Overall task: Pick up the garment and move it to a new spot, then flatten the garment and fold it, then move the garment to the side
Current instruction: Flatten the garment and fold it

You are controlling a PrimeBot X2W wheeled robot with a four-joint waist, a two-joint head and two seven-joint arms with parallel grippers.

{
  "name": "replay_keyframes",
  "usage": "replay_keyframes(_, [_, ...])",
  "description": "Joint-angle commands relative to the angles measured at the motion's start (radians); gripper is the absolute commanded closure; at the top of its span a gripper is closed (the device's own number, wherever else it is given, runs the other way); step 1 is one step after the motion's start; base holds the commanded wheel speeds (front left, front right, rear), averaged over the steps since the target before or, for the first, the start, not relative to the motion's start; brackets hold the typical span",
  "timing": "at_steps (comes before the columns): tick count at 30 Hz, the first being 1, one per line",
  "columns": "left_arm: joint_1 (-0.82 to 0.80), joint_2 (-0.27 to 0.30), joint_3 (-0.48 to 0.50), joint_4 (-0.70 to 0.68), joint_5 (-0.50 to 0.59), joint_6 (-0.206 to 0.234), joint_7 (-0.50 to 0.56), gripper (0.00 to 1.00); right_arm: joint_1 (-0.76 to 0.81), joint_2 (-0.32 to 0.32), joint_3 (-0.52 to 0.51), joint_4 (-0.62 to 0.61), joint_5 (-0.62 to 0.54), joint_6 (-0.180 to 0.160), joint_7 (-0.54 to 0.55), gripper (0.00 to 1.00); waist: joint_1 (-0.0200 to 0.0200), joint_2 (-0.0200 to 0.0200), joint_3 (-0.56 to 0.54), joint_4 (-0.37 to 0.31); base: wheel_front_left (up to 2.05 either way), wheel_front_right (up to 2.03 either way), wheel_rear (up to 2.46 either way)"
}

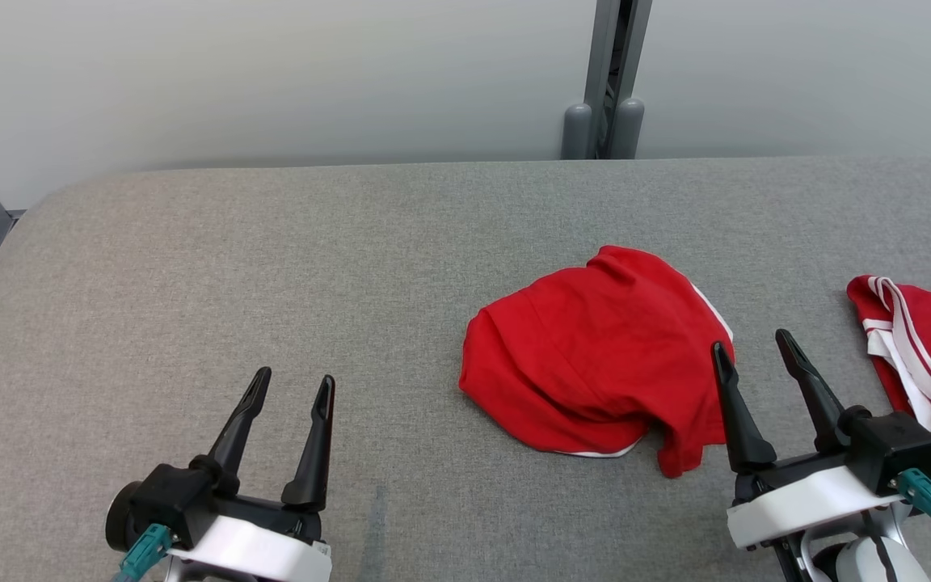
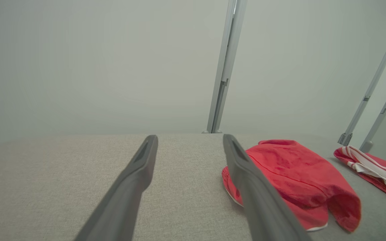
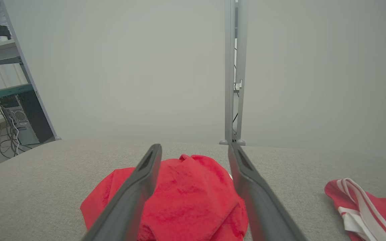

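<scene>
Grey woven cloth covers the table (image 1: 271,259), and both grippers hover well above its near edge with nothing in them. The left gripper (image 1: 294,380) has its two dark fingers spread wide. Between them is bare grey cloth, and it stands well apart from any clothing. The right gripper (image 1: 750,341) is spread just as wide and also grasps nothing. In the head view its inner finger (image 1: 736,412) crosses the right edge of the red garment (image 1: 595,347), but it merely hangs above it. In the right wrist view the garment lies ahead of and below the two fingers and is not pinched by them.

The red garment lies crumpled in a rounded heap right of the table's middle. A thin white hem shows along its near and right edges, and one flap trails toward the robot.

Counted: two grippers with two fingers each, and two pieces of red clothing. The second piece is a striped garment (image 1: 930,331) with white bands, at the table's right edge, apart from the heap and from the right gripper. One metal post (image 1: 611,81) rises behind the table against the pale wall (image 1: 271,81). One computer tower (image 3: 18,120) stands on the floor off the table's left end in the right wrist view.
</scene>
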Motion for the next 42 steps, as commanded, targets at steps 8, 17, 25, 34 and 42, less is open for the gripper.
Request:
replay_keyframes(8, [-0.002, 0.003, -0.004, 0.003, -0.008, -0.001, -0.003, 0.00, -0.008, -0.003, -0.012, -0.004, -0.007, 0.000, 0.000, 0.00, 0.0000, 0.0000, 0.006, 0.004, 0.00, 0.00, 0.00])
replay_keyframes(17, [-0.026, 0.003, -0.031, 0.004, -0.011, -0.001, -0.003, 0.00, -0.075, -0.011, -0.051, 0.034, -0.012, 0.000, 0.074, 0.00, 0.0000, 0.0000, 0.045, 0.019, 0.00, 0.00, 0.00])
replay_keyframes(25, [-0.077, 0.003, -0.075, 0.012, -0.021, -0.001, -0.003, 0.00, -0.242, -0.076, -0.005, 0.172, 0.043, 0.000, 0.228, 0.00, 0.0000, 0.0000, 0.127, 0.074, 0.00, 0.00, 0.00])
replay_keyframes(34, [-0.111, 0.003, -0.110, 0.024, -0.044, -0.001, -0.003, 0.00, -0.383, -0.195, 0.121, 0.333, 0.110, -0.001, 0.309, 0.00, 0.0000, 0.0000, 0.170, 0.150, 0.00, 0.00, 0.00])
replay_keyframes(42, [-0.110, 0.003, -0.126, 0.030, -0.058, 0.007, -0.003, 0.00, -0.434, -0.226, 0.170, 0.425, 0.148, -0.001, 0.290, 1.00, 0.0000, 0.0000, 0.157, 0.188, 0.00, 0.00, 0.00])
